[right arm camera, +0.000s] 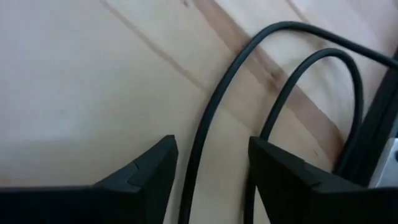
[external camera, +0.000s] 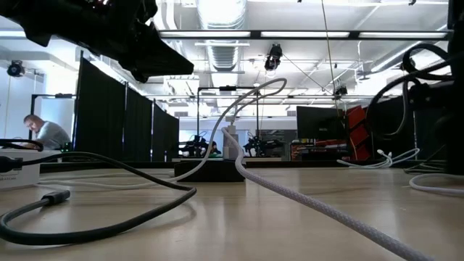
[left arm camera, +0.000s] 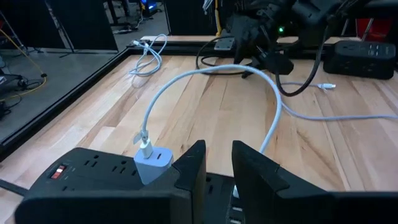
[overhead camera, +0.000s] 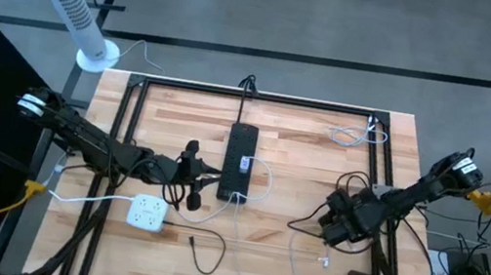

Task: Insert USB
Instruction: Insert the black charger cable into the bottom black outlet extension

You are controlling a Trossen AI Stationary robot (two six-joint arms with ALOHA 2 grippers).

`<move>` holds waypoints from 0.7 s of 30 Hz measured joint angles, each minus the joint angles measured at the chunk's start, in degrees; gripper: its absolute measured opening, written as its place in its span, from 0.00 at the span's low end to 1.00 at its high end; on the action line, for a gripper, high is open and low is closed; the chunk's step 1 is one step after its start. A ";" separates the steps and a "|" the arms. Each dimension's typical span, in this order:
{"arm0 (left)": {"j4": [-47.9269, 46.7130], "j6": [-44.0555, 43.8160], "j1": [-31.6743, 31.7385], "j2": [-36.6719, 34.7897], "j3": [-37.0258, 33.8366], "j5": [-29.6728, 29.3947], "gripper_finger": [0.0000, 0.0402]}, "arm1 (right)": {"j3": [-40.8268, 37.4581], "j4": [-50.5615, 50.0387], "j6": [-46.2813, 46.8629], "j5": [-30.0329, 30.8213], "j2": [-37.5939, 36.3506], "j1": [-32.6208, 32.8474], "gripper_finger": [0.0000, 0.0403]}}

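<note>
Fingers on my right gripper stand apart over two black cables; left gripper fingers narrow, empty, beside one white USB charger plugged in one black power strip, mid-counter.

Black power strip – white charger with a white cable; pale striped-wood worktop; white power cube; black fingers.

A robotics lab: black curtain partitions, ceiling strip lights, monitors, and a person at a desk.
</note>
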 joint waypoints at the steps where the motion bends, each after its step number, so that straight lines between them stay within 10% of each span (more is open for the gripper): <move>1: -0.01 -0.01 0.00 0.00 -0.02 0.00 0.16 | -0.01 -0.05 0.45 0.09 0.27 0.00 0.44; 11: 0.05 -0.01 0.00 0.02 -0.01 0.00 0.16 | -0.92 8.16 -6.62 -0.61 -4.21 -0.09 0.04; 21: 0.00 -0.01 0.00 0.02 -0.03 0.00 0.16 | -0.87 24.34 -19.78 5.03 -14.45 0.01 0.01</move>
